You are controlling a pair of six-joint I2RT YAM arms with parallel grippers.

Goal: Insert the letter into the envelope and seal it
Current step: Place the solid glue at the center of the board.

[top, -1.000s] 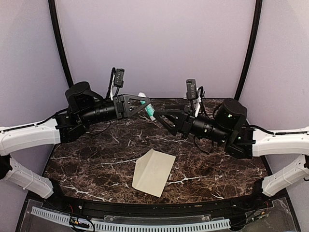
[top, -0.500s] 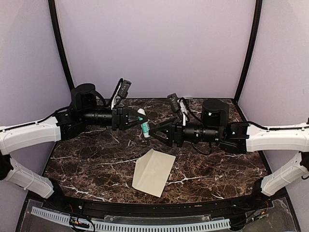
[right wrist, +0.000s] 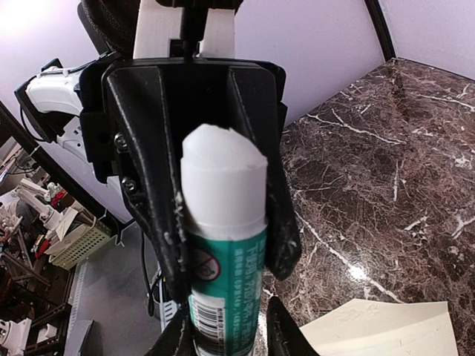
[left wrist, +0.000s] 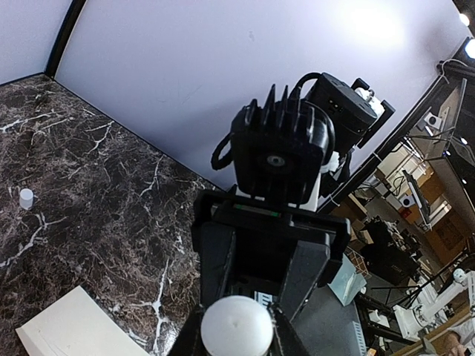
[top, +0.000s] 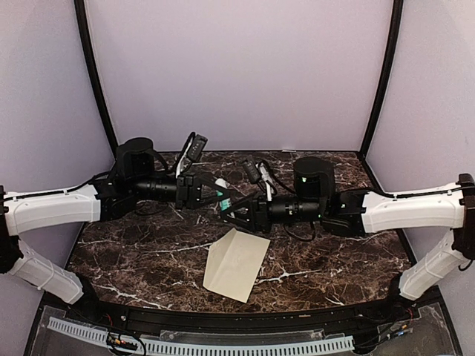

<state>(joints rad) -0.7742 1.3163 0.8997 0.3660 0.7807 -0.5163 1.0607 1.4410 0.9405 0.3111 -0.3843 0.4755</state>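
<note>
The cream envelope (top: 236,263) lies flat on the dark marble table (top: 133,252), near the front centre. It also shows in the left wrist view (left wrist: 67,330) and the right wrist view (right wrist: 386,330). The letter is not visible. Above the table, my left gripper (top: 210,194) and right gripper (top: 231,208) meet tip to tip on a green and white glue stick (top: 220,199). The left gripper (left wrist: 236,334) is shut on the stick's white end (left wrist: 236,326). The right gripper (right wrist: 226,334) is closing round the stick's green body (right wrist: 226,267).
A small white cap (left wrist: 26,198) stands on the marble far from the envelope. Purple walls and black corner posts (top: 93,67) close in the table. A perforated white strip (top: 200,345) runs along the front edge.
Both arms have lowered and come together over the table's middle. The glue stick, first upright in the left gripper alone, now lies between both grippers, with the right jaws closing round its green body.
</note>
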